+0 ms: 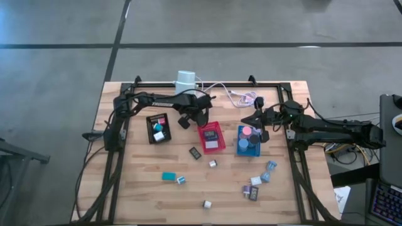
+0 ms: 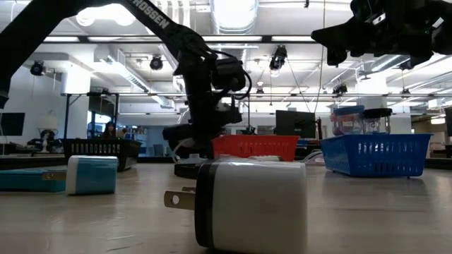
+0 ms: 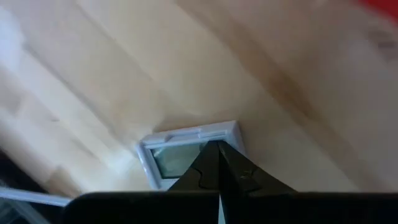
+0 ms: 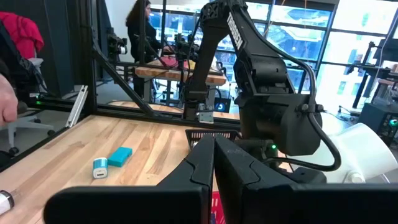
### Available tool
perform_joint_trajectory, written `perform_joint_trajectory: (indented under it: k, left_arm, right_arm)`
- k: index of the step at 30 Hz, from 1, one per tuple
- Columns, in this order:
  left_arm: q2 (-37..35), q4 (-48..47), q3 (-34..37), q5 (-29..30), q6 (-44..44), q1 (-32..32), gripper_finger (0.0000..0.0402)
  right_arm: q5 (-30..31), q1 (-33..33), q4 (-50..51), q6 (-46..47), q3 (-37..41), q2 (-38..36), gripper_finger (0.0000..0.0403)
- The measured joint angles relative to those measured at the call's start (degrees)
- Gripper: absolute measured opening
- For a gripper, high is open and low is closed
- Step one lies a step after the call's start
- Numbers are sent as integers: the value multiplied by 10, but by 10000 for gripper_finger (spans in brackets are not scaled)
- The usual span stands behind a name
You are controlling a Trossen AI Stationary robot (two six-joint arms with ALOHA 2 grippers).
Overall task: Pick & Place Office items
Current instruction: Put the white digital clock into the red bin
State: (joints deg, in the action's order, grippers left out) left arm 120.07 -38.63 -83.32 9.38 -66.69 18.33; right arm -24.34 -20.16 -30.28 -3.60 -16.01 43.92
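You have office items scattered over the wood: a teal block [image 1: 168, 176] lying flat beside a small white-and-teal piece [image 1: 181, 180], a black piece [image 1: 195, 152] and a grey one [image 1: 213, 164] nearer the middle, and a white piece [image 1: 206, 204] alone at the near edge. A cluster of small pieces [image 1: 256, 184] lies to the right. Small lidded jars sit in the blue tray.

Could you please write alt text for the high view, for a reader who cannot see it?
Seen from above, a wooden table holds a black tray, red tray and blue tray, with small office items scattered in front. The left gripper sits between the black and red trays; the right gripper hovers over the blue tray.
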Motion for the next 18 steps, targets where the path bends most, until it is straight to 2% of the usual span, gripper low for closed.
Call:
perform_joint_trajectory:
  k: [8,18]
  left_arm:
    - [-2,-56,-1,-21,54,-9,0]
    - [-5,-141,0,-41,72,-48,0]
  right_arm:
    - [0,0,0,0,0,0,8]
    - [0,0,0,0,0,0,8]
